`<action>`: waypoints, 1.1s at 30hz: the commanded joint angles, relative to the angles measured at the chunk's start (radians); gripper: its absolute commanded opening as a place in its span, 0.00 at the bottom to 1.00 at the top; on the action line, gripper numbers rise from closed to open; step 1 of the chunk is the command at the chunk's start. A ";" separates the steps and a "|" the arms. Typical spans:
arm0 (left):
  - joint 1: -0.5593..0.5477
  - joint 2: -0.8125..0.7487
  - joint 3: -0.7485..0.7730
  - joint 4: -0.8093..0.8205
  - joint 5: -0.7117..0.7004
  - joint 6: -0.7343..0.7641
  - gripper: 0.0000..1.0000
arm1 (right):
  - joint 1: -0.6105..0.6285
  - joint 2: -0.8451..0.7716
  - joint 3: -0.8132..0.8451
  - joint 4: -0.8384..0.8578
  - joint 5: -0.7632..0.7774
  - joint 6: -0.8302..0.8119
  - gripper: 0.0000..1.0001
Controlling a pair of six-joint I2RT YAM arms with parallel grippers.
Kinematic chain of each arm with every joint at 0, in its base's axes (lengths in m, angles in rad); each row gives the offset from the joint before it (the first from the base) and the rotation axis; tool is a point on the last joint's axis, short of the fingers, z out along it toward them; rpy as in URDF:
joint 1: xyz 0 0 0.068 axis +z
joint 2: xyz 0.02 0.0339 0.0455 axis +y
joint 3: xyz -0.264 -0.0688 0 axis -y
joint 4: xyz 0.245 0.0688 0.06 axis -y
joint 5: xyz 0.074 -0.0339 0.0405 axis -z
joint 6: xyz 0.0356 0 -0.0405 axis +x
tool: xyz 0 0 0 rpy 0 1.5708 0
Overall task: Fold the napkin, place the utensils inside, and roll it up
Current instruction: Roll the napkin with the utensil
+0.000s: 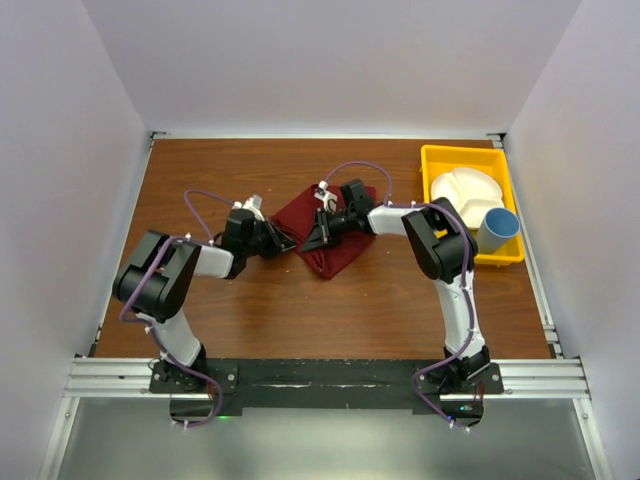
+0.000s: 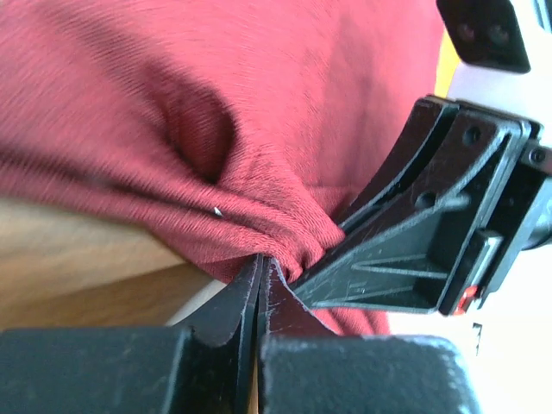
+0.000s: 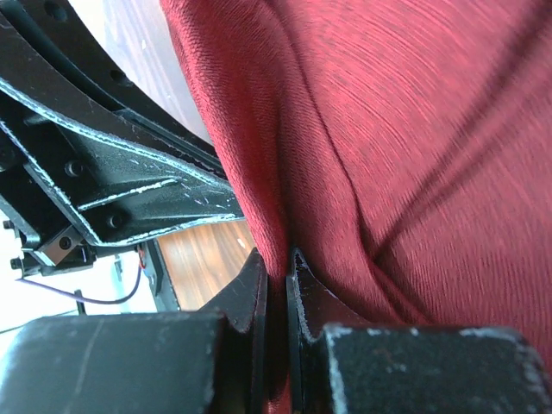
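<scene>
Two pairs of jaws pinched the napkin [image 1: 340, 255] at frame centre; uneven pulling could slip one thin grip and bunch it.

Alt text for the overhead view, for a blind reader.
A bunched dark red napkin on a wooden table is pinched from both sides, the left claw and right claw both shut on it. At far right, a yellow bin holds a white plate and blue cup.

Wood table [image 1: 300, 320]: maroon napkin [image 1: 340, 258] bunched near ctr; yellow bin [image 1: 465, 153] at far-right corner.
</scene>
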 commanded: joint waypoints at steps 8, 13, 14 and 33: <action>-0.025 0.050 0.033 -0.058 -0.084 -0.020 0.00 | -0.005 0.063 0.036 -0.300 0.213 -0.136 0.00; -0.026 -0.187 -0.056 -0.158 -0.207 0.023 0.14 | 0.003 0.057 0.024 -0.254 0.146 -0.134 0.00; -0.025 -0.275 -0.067 -0.186 -0.230 0.025 0.21 | 0.012 0.052 0.021 -0.249 0.147 -0.132 0.00; -0.035 -0.299 0.059 -0.640 -0.280 -0.417 0.96 | 0.147 -0.008 -0.024 -0.109 0.069 -0.099 0.00</action>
